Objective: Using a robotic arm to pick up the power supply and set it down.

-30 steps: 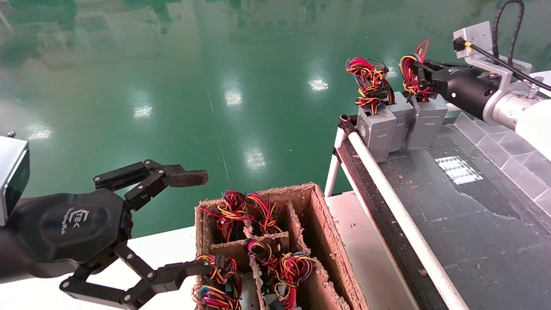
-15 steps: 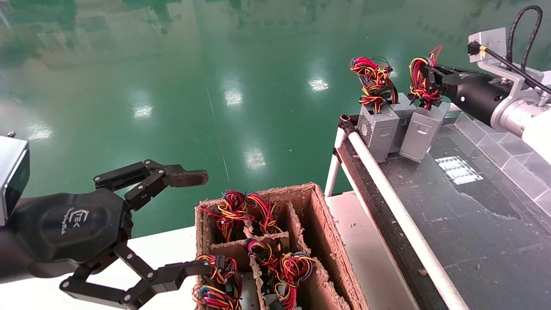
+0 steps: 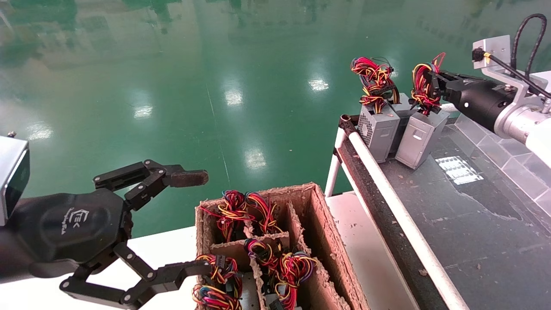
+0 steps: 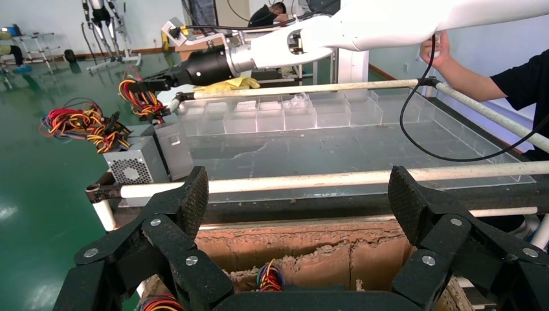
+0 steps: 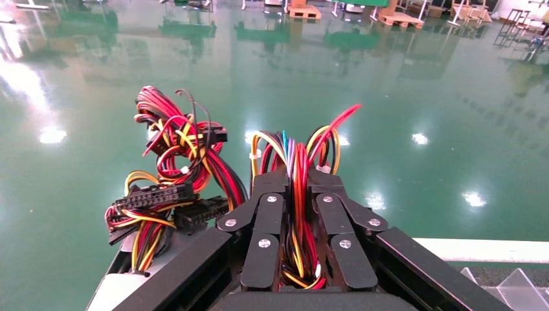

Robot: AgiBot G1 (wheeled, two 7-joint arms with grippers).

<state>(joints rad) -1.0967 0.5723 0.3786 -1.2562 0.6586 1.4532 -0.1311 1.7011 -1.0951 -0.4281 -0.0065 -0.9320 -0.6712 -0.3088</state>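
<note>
Dark cart top [image 3: 473, 224], glossy green floor [image 3: 172, 86]

Our right gripper [image 3: 430, 84] is a black linkage-finger unit with silver screws at each pivot, set on a glossy black cylindrical wrist [image 3: 480, 103] that carries a small white dot. Just behind that wrist we have a silver bracket [image 3: 501, 58] with looping black cables [image 3: 527, 34] and a yellow tag at the plug, then a silver collar and white forearm [image 4: 362, 29]. Our left gripper [image 3: 181, 224] matches it in black linkage bars and silver rivets, with a white logo on its angular housing [image 3: 71, 226], textured pads [image 4: 194, 201], a rust-brown upper fingertip [image 3: 187, 177], and a silver block behind it.
</note>
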